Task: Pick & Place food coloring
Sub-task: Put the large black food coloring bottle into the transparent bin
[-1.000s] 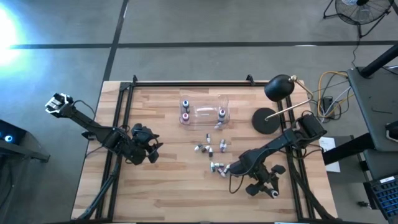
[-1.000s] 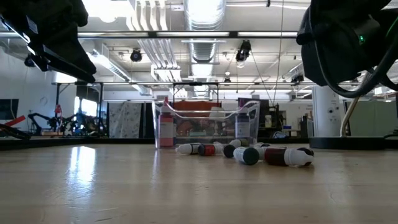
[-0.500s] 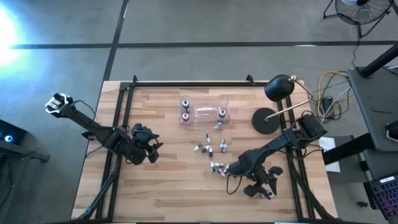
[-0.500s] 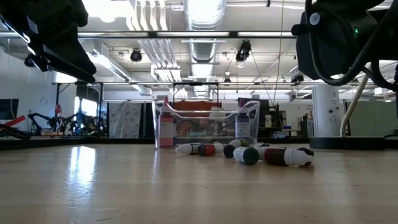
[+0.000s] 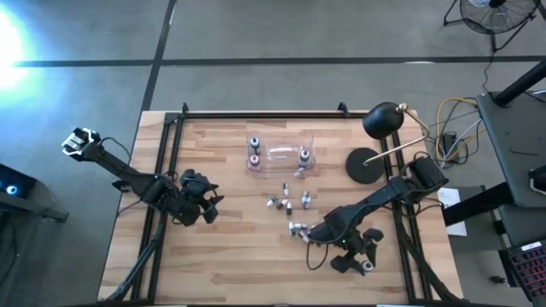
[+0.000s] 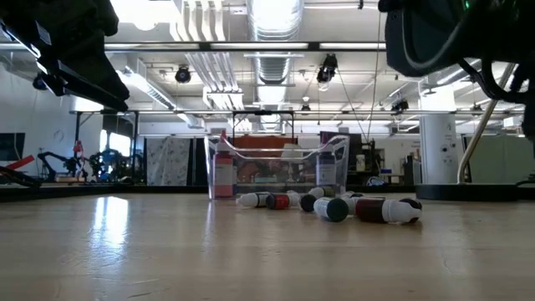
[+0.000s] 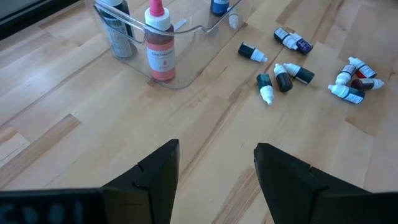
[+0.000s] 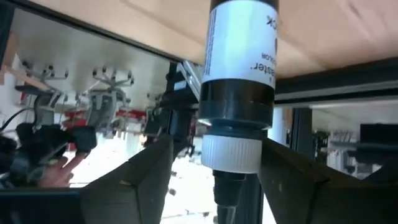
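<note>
Several loose food coloring bottles lie on their sides in the middle of the table, also seen in the low view and the left wrist view. My right arm is raised over the near right part of the table. My right gripper is opening around one white-labelled bottle. My left gripper is open and hangs over the table's left part, away from the bottles. My right gripper has the bottle between its two fingers, around the dark band and the white cap. The bottle is between the fingers, cap toward the wrist and labelled body sticking out past the fingertips. It stands upright on the table.
A clear plastic box stands toward the far edge with up to three bottles upright in it, one pink. A black desk lamp stands at the far right. Bare wood lies along the near edge and on the left.
My right arm's wrist has turned and swung a little toward the table's left. In the low view its dark bulk has climbed and shifted left. The loose bottles and the left arm have stayed where they were.
</note>
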Robot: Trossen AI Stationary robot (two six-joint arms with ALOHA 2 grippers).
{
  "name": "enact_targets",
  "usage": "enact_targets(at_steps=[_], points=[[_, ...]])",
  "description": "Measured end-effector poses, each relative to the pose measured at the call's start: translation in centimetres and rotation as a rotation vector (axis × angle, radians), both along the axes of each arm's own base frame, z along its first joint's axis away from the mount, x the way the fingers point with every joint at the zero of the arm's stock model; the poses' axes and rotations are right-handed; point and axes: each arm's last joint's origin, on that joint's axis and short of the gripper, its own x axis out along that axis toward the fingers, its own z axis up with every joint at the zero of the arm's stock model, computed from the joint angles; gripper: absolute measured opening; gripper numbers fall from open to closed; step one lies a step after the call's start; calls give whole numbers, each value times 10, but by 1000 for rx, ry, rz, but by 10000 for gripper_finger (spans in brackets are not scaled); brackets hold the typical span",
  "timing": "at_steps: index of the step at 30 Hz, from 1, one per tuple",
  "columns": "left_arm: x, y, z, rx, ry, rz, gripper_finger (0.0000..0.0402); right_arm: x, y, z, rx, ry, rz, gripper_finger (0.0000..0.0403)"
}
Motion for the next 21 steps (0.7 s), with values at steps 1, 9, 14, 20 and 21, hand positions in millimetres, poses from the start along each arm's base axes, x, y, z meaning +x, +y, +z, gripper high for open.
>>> enact_targets(at_steps=[1,9,14,20,21], points=[[0,0,0,0,0,0,184,2,1,1,-16,-14,3,224],[0,0,0,0,0,0,184,11,6,14,-125,-80,11,264],[0,0,0,0,0,0,184,8,10,16,-301,-96,41,283],[0,0,0,0,0,-1,184,6,18,24,-457,-116,2,293],[0,0,0,0,0,-1,184,6,20,27,-488,-126,-13,294]])
